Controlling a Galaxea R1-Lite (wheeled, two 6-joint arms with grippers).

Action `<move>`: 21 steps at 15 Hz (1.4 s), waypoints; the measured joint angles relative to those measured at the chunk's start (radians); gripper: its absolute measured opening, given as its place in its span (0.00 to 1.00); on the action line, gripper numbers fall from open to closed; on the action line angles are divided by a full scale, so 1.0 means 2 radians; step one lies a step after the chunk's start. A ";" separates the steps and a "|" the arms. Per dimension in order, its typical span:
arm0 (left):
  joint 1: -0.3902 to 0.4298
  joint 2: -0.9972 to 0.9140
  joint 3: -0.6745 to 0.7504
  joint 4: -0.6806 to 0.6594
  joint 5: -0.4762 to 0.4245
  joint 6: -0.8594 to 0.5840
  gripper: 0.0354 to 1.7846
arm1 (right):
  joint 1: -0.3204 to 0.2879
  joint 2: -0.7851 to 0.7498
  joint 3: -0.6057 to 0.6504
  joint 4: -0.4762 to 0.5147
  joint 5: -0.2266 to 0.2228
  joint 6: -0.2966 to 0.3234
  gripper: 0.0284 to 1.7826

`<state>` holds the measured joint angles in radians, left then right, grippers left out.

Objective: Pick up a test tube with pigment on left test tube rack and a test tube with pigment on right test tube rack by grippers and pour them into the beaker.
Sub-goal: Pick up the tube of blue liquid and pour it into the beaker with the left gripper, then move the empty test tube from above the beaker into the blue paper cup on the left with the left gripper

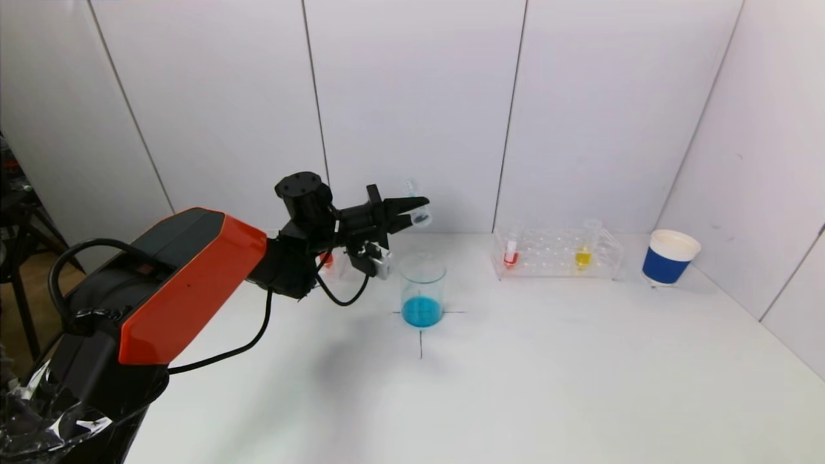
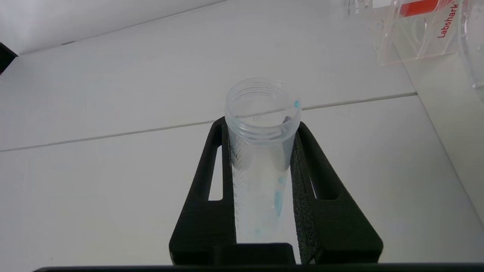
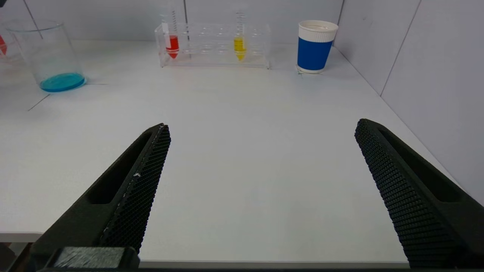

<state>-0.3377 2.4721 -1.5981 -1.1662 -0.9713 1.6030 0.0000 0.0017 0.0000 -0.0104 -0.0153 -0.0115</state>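
I see the left gripper (image 1: 412, 214) clamped on an emptied tube (image 2: 261, 151) above the beaker (image 1: 423, 289) — blue liquid sits in the beaker, mid-table on the cross mark. Right gripper (image 3: 261, 151) hangs wide open over the table's near edge, holding nothing. Right rack (image 1: 557, 253) at the back edge holds a red tube (image 1: 511, 251) and a yellow tube (image 1: 584, 252); a blue cup (image 1: 669, 258) stands near the back right corner.

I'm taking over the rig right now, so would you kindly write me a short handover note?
Left gripper: shut on a clear plastic test tube, nearly emptied with blue traces, held above the glass beaker.
Right gripper: open, empty, well above the white table.
Done: blue pigment is in the beaker.
Left: pick a pigment tube, red or yellow, from the clear right rack and pour it. The blue paper cup is untouched.
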 joint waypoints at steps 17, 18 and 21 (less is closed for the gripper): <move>-0.001 -0.043 0.111 0.014 0.080 -0.066 0.23 | 0.000 0.000 0.000 0.000 0.000 0.000 1.00; -0.002 -0.061 0.136 0.032 0.104 -0.087 0.23 | 0.000 0.000 0.000 0.000 0.000 0.000 1.00; -0.004 -0.099 0.166 0.083 0.159 -0.157 0.23 | 0.000 0.000 0.000 0.000 0.000 0.000 1.00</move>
<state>-0.3453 2.2751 -1.2657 -1.0002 -0.6523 1.2887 0.0000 0.0013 0.0000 -0.0104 -0.0147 -0.0119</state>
